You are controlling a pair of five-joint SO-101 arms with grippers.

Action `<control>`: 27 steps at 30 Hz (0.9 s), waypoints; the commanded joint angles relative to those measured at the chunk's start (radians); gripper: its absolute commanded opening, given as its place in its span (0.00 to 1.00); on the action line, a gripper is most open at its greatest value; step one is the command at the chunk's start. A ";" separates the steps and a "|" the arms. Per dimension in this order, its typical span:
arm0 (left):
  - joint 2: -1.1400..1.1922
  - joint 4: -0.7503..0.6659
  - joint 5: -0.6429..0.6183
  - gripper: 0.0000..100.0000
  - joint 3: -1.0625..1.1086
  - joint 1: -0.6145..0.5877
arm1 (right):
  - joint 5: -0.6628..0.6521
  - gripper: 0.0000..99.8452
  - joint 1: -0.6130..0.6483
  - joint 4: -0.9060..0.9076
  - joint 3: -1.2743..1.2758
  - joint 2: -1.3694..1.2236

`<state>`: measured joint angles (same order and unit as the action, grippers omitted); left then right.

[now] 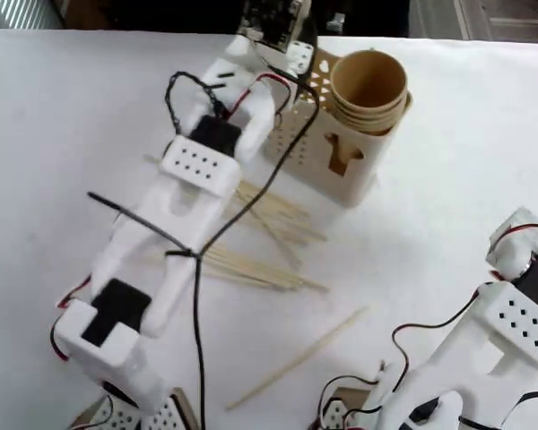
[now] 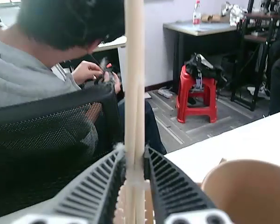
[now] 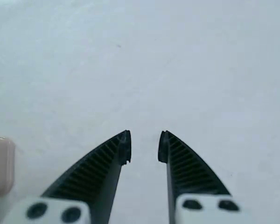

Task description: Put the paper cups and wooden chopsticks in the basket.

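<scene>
A white table (image 1: 72,134) fronts a black mesh chair (image 2: 37,149), a red stool (image 2: 198,95) and a dark desk (image 2: 210,39).

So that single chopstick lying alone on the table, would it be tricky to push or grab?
The lone chopstick looks thin and straight, so probably stiff and light. Pushed off-centre it would likely pivot or roll on the smooth table. Lying flat, it may be fiddly to pinch.

The white left arm (image 1: 193,170) hides part of the pile of pale wooden chopsticks (image 1: 260,270) and one side of the cream perforated basket (image 1: 363,170). The gripped wooden chopsticks (image 2: 133,70) run out of frame; a tan paper cup (image 2: 247,191) is cut off.
</scene>
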<state>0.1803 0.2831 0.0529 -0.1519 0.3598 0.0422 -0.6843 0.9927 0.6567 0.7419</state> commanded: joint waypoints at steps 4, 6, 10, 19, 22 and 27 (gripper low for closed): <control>-0.054 0.221 -0.009 0.16 -0.094 -0.015 | 0.002 0.11 0.001 -0.016 -0.008 0.021; -0.073 0.295 -0.008 0.17 -0.129 -0.015 | 0.002 0.11 0.001 -0.016 -0.008 0.021; -0.117 0.419 -0.003 0.17 -0.192 -0.050 | 0.002 0.11 0.001 -0.016 -0.008 0.021; -0.257 0.773 0.265 0.16 -0.226 -0.101 | 0.002 0.11 0.002 -0.018 -0.008 0.013; -0.292 0.884 0.354 0.16 -0.226 -0.096 | 0.002 0.11 0.002 -0.018 -0.008 0.013; -0.314 1.010 0.468 0.16 -0.226 -0.093 | 0.002 0.11 0.008 -0.018 -0.008 0.013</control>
<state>-0.0790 1.2252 0.4534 -0.3330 0.2647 0.0422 -0.6843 0.9927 0.6567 0.7419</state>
